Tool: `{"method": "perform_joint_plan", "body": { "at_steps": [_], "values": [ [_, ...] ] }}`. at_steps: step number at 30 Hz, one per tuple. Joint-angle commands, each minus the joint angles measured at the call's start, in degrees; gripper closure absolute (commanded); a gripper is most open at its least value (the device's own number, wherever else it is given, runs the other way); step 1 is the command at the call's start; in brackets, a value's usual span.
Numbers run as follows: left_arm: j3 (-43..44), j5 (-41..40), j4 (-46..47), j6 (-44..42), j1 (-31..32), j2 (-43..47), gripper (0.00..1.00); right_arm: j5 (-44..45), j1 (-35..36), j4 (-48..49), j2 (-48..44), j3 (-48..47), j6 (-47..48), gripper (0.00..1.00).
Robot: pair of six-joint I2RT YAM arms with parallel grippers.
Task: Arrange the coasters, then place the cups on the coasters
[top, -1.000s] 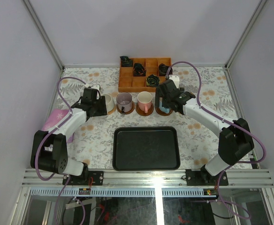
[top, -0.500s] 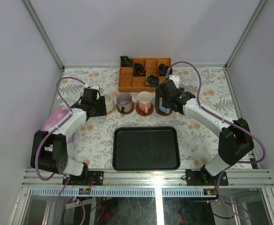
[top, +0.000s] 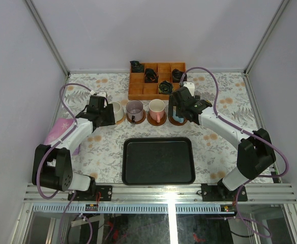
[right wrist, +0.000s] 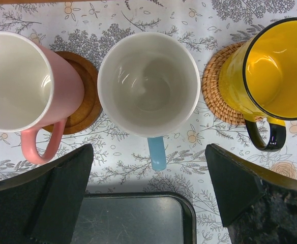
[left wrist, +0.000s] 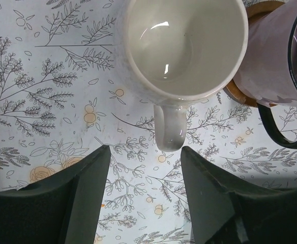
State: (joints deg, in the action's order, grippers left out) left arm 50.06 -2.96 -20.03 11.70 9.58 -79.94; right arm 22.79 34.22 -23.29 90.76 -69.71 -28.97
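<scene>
left gripper (left wrist: 144, 152) part open, empty — cream cup (left wrist: 181, 46) handle between jaws, untouched. right gripper (right wrist: 148, 150) wide open, empty, flanking blue cup (right wrist: 148, 84) — mostly hidden from above. mauve cup (left wrist: 270, 56) cut off.

the left tool (left wrist: 144, 157) has spread wider beside the cream-white cup (left wrist: 181, 48).
</scene>
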Motion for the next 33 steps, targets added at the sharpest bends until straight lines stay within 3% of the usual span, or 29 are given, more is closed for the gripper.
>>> {"method": "perform_joint_plan", "body": {
  "at_steps": [1, 10, 11, 13, 14, 20, 26, 33],
  "values": [
    [0.8, -1.3, 0.0, -0.7, -0.4, 1.3, 0.42, 0.8, -0.4, 1.3, -3.3, 0.0, -0.4, 0.01],
    [3.5, -1.6, -1.6, -0.1, -0.4, 5.4, 0.38, 9.0, -0.9, 1.2, -8.5, 0.5, 3.1, 0.01],
    [4.1, -2.2, -2.1, -0.2, -0.4, 5.8, 0.34, 10.1, -1.4, 1.1, -9.4, 0.8, 3.3, 0.01],
    [5.1, -4.5, -2.9, -0.5, -0.4, 6.7, 0.03, 11.8, -2.8, 1.0, -10.7, 1.3, 3.4, 0.01],
    [5.5, -5.5, -3.1, -0.8, -0.4, 7.4, 0.0, 12.2, -4.1, 0.9, -11.4, 1.7, 3.4, 0.01],
    [6.3, -10.8, -2.7, -1.0, -2.3, 10.3, 0.0, 9.5, -15.6, 1.6, -16.7, 5.1, 2.8, 0.01],
    [7.2, -11.2, -5.5, 0.9, -8.9, 11.1, 0.0, 9.4, -25.5, 1.5, -23.4, 9.1, -0.9, 0.01],
    [7.1, -10.0, -9.8, 5.5, -16.9, 12.2, 0.0, 14.8, -29.4, 2.5, -30.4, 13.9, -2.5, 0.01]
  ]
}}
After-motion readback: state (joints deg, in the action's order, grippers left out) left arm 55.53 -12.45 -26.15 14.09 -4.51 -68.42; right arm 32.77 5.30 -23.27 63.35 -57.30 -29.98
